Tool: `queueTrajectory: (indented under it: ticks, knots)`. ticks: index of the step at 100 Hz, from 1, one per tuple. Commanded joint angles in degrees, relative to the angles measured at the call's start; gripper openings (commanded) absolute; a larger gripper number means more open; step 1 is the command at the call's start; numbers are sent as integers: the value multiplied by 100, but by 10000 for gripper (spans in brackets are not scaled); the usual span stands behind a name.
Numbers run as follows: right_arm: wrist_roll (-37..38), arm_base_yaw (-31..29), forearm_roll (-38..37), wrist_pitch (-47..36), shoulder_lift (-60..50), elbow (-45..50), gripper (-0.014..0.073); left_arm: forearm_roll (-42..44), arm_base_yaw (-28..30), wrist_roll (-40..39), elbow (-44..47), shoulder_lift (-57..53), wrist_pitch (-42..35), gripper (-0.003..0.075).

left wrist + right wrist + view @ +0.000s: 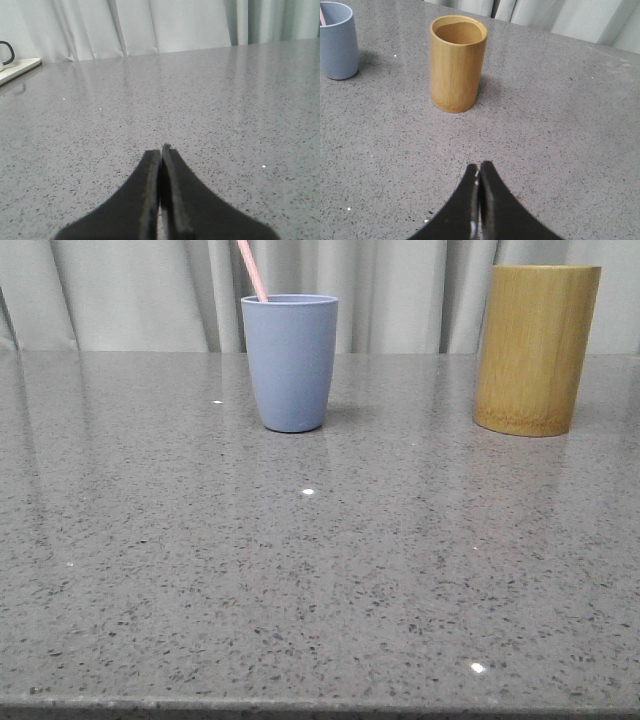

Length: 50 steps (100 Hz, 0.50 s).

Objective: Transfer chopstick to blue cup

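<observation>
The blue cup stands upright at the back middle of the grey table. A pale pink chopstick leans inside it, its upper end sticking out toward the upper left. The cup also shows in the right wrist view with the pink tip at its rim. My left gripper is shut and empty above bare table. My right gripper is shut and empty, well short of the bamboo cylinder. Neither gripper shows in the front view.
The tall yellow-brown bamboo cylinder stands at the back right, and looks empty in the right wrist view. A pale tray edge with a dark looped handle lies far off in the left wrist view. Grey curtains hang behind the table.
</observation>
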Motion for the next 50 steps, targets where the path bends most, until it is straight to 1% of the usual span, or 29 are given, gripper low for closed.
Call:
queueTrajectory:
  ticks: [1,50]
  knots:
    - [-22,-42,27,-414,44,-138,-67,37,10,-70,55,-192,-554,-19]
    - [-22,-42,27,-414,44,-138,-67,-77,10,-70,55,-192,-578,-19]
